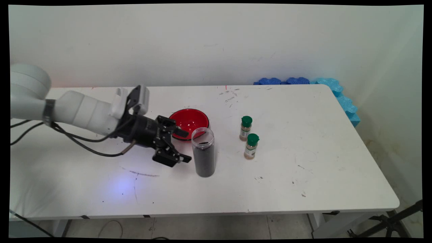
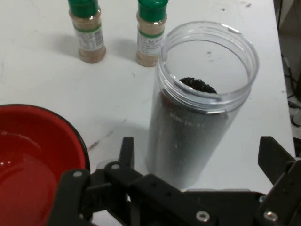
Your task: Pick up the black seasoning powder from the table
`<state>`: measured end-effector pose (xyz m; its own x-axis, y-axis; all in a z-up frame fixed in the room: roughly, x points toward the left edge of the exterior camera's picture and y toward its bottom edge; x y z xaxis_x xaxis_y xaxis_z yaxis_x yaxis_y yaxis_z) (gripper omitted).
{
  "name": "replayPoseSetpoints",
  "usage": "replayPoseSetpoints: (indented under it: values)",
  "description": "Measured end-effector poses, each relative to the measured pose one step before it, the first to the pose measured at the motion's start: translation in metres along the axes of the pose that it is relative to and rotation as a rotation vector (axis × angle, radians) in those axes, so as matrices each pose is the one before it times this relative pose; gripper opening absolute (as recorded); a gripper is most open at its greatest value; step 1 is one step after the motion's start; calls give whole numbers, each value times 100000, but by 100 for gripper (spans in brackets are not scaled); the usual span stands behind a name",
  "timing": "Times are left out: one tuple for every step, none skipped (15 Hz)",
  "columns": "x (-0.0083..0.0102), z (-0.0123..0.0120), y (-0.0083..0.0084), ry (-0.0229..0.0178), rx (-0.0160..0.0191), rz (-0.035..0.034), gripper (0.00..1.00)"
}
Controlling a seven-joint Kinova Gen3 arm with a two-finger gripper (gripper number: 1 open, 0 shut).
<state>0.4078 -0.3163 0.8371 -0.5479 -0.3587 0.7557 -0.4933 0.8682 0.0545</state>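
Beside open gripper (image 1: 184,145): lidless jar (image 1: 203,152) of dark grains.

The white table (image 1: 320,175), scuffed with dark marks, carries a red bowl (image 1: 189,122) near its middle. An open clear jar (image 1: 203,152) of dark grains stands upright just in front of the bowl. Two green-capped spice bottles (image 1: 249,138) stand close together right of the jar.

White arm (image 1: 84,113) reaching in low from the left, forearm near level over the table, black cables (image 1: 77,141) drooping beneath. Black gripper (image 1: 184,145) pointing right, tilted about halfway downward. Two fingers (image 2: 126,151) spread wide apart, nothing clamped between them, tips clear of contact.
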Motion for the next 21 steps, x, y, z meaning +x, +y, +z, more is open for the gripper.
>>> replayPoseSetpoints:
  values:
    - [45,468,-68,-110,154,326,100]
    - [52,500,-57,-83,134,263,100]
    - [77,479,-64,-32,44,155,100]
    - [60,373,-44,13,-34,9,100]
    - [34,232,-29,8,0,-6,100]
    - [60,332,-56,23,-8,-63,100]
    - [43,217,-36,17,-41,-30,100]
    - [52,299,-39,38,-100,-105,100]
    - [49,319,-42,41,-167,-173,100]
    - [49,290,-40,41,-223,-205,100]
    - [34,219,-23,19,-235,-157,100]
    - [20,139,-14,1,-185,-115,100]
    - [24,184,-3,15,-343,-121,100]
    - [11,111,-1,-6,-219,-78,100]
    - [15,126,1,0,-261,-30,100]
    - [17,118,-10,6,-213,-16,100]
    - [22,119,-19,22,-210,-25,100]
    - [5,70,-11,1,-129,-15,100]
    - [18,93,-27,26,-168,56,100]
    - [32,81,-48,113,-137,-6,100]
    - [20,58,-38,128,-120,-27,0]
